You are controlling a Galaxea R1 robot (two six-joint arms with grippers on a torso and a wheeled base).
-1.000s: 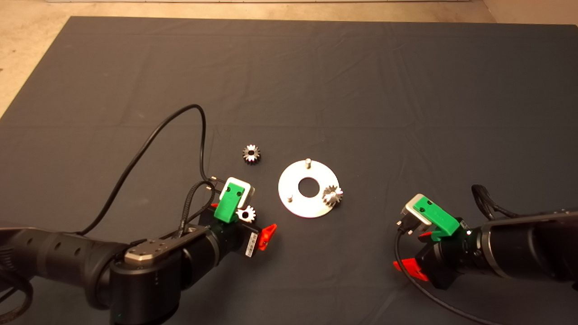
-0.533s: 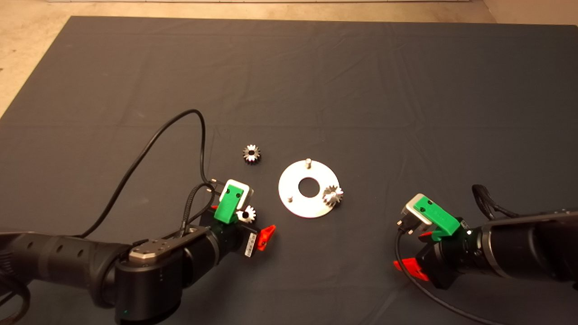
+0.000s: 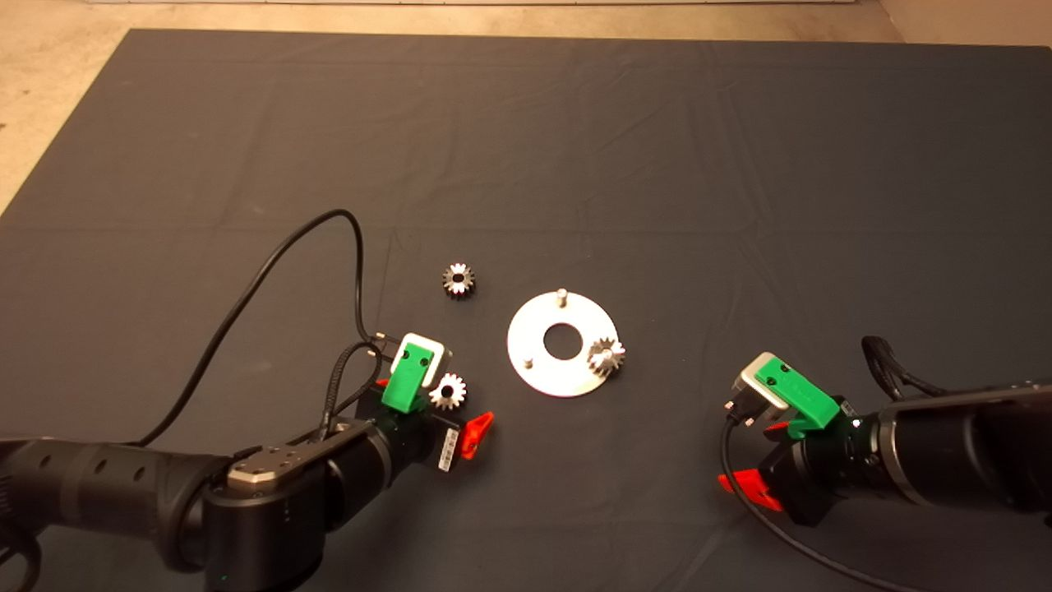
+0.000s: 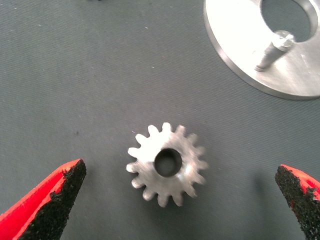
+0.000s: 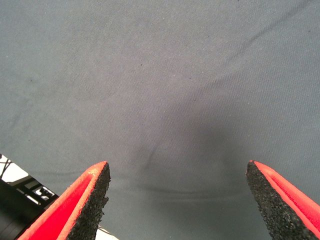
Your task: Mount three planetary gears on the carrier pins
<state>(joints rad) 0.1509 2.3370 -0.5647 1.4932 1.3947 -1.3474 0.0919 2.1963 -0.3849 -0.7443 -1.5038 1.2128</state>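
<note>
In the head view a dark mat [image 3: 575, 148] covers the counter, and a flat silver disc [image 3: 542, 370] with a central hole lies near the middle of it. One gear [image 3: 606, 357] sits on the pin at the disc's right rim, while two bare carrier pins stand upright, one at the far rim [image 3: 561, 293] and one at the left rim [image 3: 528, 360]. A second gear [image 3: 458, 280] lies flat on the mat to the far left of the disc, apart from it. A third gear [image 3: 448, 391] lies flat on the mat to the left of the disc, just beside the left gripper [image 3: 427, 411], which reaches in from the lower left with a black cable [image 3: 271, 263] looping behind it. The right gripper [image 3: 760, 460] hangs over bare mat at the lower right, well apart from the disc. In the left wrist view the left gripper's fingers [image 4: 55, 200] are spread wide with the third gear [image 4: 167, 164] lying flat on the mat between them, touching neither pad; the disc's rim [image 4: 235, 60] and one bare pin [image 4: 272, 50] show beyond it. In the right wrist view the right gripper [image 5: 177, 200] is spread wide over bare mat [image 5: 160, 75], holding nothing.
</note>
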